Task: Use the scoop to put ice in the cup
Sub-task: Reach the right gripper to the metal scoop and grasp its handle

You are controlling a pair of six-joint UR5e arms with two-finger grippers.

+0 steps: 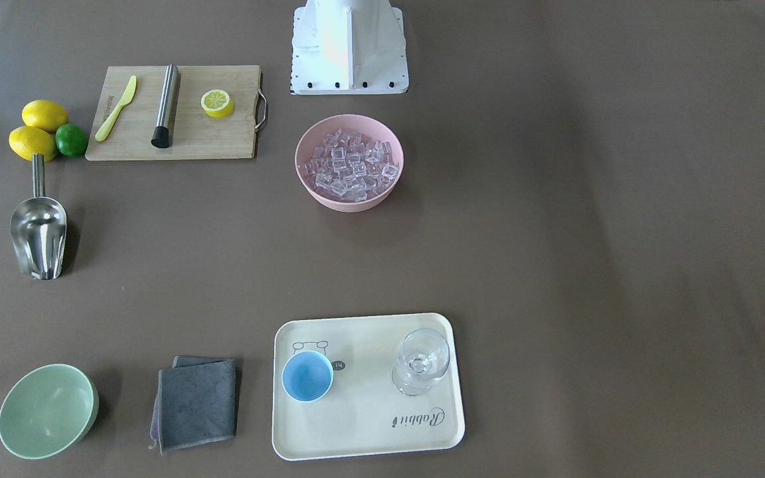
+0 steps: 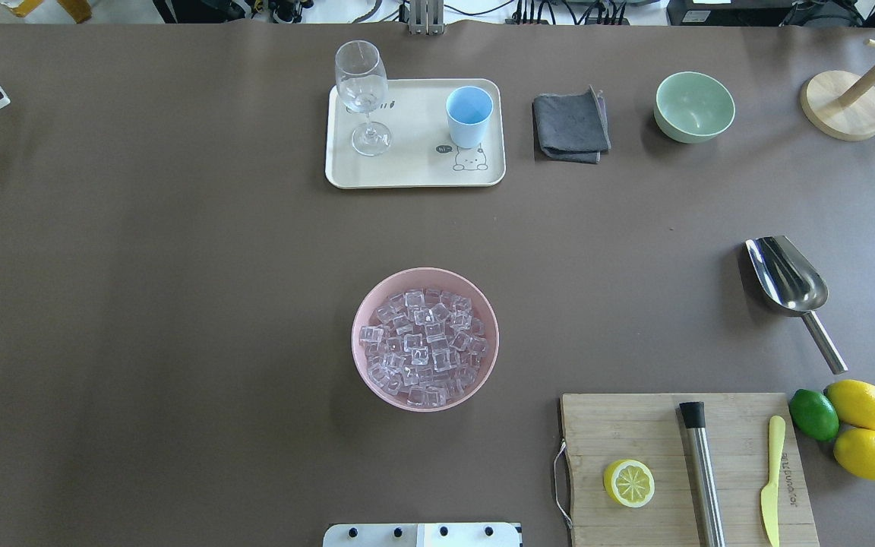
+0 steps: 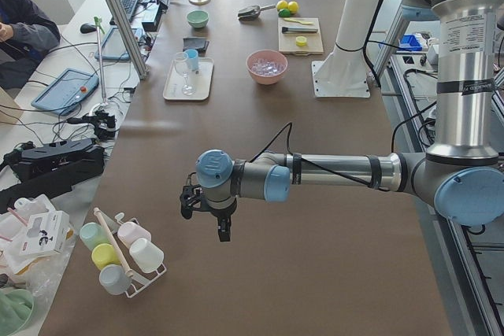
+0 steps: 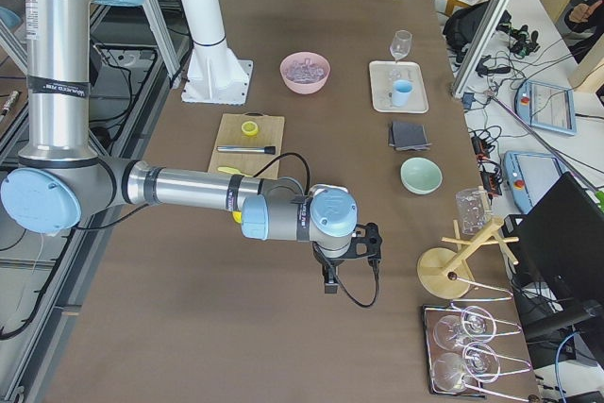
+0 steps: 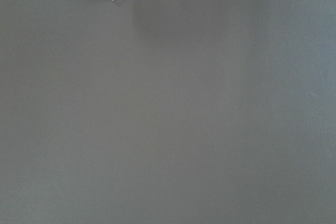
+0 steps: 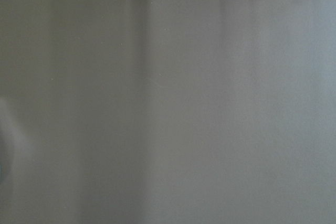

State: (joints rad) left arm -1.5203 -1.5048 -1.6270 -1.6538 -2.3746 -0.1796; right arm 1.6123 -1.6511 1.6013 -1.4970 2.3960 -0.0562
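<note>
The ice [image 2: 424,346] fills a pink bowl [image 2: 365,365] at the table's middle; it also shows in the front view [image 1: 349,169]. The light-blue cup [image 2: 469,115] stands upright on a cream tray [image 2: 407,171], beside a wine glass [image 2: 362,95]; the cup also shows in the front view [image 1: 307,376]. The steel scoop [image 2: 791,285] lies alone on the table at my right, also in the front view [image 1: 38,232]. My left gripper [image 3: 223,230] hangs over bare table far left. My right gripper [image 4: 330,280] hangs far right. I cannot tell whether either is open or shut.
A cutting board [image 2: 688,463] holds a lemon half [image 2: 628,483], a steel cylinder [image 2: 701,471] and a yellow knife [image 2: 771,479]. Lemons [image 2: 863,404] and a lime [image 2: 813,415] lie beside it. A grey cloth [image 2: 570,124], a green bowl [image 2: 694,106] and a wooden stand [image 2: 844,106] are at the far side.
</note>
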